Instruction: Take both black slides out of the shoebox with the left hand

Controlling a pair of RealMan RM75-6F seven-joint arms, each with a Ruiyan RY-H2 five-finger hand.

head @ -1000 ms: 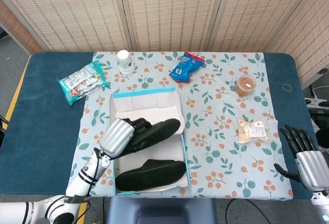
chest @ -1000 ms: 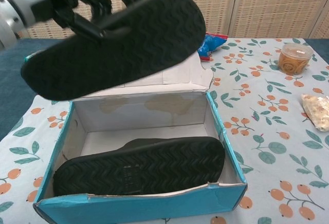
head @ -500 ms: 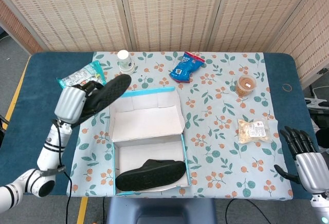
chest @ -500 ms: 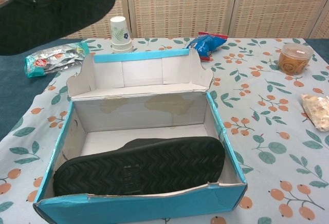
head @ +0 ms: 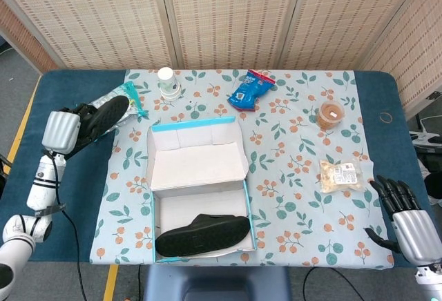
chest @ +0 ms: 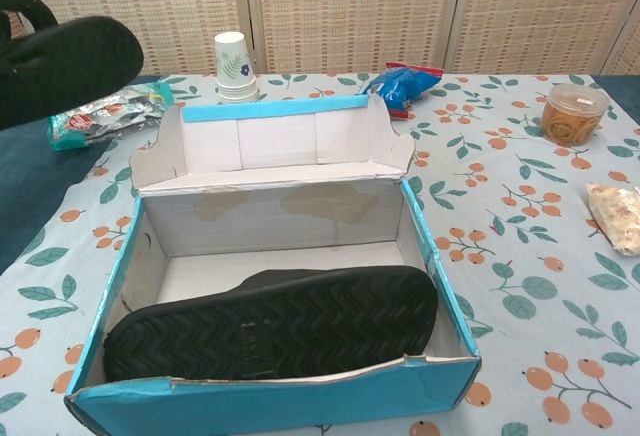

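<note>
Landmark: we place everything against the shoebox (head: 199,194), open, its lid folded back on the far side.
Left hand: our left hand (head: 63,130) is out past the box's far-left corner, over the blue table (head: 41,177), clamped on the first black slide (head: 103,117); in the chest view that slide hangs in the air, sole showing.
Second slide: the other black slide (chest: 272,336) lies on its edge inside the box, leaning along the near wall.
Right hand: our right hand (head: 407,219) sits well to the right of the box at the table's near edge, fingers apart, holding nothing.
Risk, set-down: the silver snack bag (head: 119,95) lies just under the held slide's toe, left of the box; lowering here, we judge, could land the slide on the bag or shove it.
Risk, return: the paper cup (head: 166,80) stands just beyond the lid; a wide swing back could tip it.
Risk, second pick: that slide sits close against the near wall, so our fingers may catch the cardboard and drag the box.
</note>
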